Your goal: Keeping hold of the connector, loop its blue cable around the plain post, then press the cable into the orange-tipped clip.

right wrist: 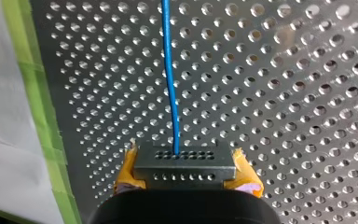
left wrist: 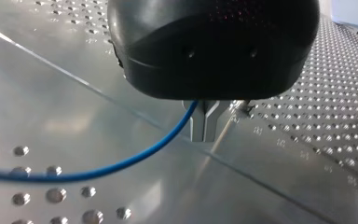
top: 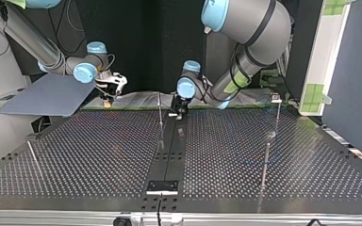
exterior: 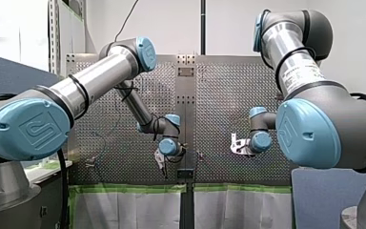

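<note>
My right end effector (right wrist: 185, 162) pinches the dark rectangular connector (right wrist: 185, 169) trailing smooth blue cable (right wrist: 170, 79); my left end effector (left wrist: 205, 127) is closed.

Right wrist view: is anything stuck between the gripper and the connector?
Nothing visible. My right gripper clamps the connector directly, yellow pads touching both its sides; the blue cable runs out ahead.
</note>
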`<move>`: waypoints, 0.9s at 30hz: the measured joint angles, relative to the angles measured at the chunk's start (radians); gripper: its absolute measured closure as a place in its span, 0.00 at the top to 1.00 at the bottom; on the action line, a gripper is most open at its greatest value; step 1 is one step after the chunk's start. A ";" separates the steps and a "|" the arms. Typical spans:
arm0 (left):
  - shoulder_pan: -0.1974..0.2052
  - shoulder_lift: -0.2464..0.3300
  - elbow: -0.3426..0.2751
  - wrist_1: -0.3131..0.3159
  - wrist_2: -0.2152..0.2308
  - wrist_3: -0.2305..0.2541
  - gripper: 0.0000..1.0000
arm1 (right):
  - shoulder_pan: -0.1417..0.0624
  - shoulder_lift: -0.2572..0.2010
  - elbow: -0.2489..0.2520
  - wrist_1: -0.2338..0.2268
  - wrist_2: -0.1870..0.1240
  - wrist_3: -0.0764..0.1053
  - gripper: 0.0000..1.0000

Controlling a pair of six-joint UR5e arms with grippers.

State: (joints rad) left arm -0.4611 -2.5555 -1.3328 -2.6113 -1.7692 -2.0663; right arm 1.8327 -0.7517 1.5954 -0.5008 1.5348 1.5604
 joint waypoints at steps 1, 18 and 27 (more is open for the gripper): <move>0.002 0.000 0.001 0.000 -0.001 0.000 0.01 | -0.002 0.003 -0.005 0.003 -0.001 0.000 0.00; 0.009 0.001 0.002 -0.005 -0.016 0.018 0.11 | -0.012 0.080 -0.112 0.037 -0.011 -0.007 0.00; 0.004 0.001 0.002 -0.003 0.006 0.074 0.78 | -0.015 0.083 -0.132 0.034 -0.011 -0.008 0.00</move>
State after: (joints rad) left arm -0.4569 -2.5547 -1.3310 -2.6145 -1.7636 -1.9927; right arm 1.8176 -0.6687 1.4635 -0.4668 1.5236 1.5522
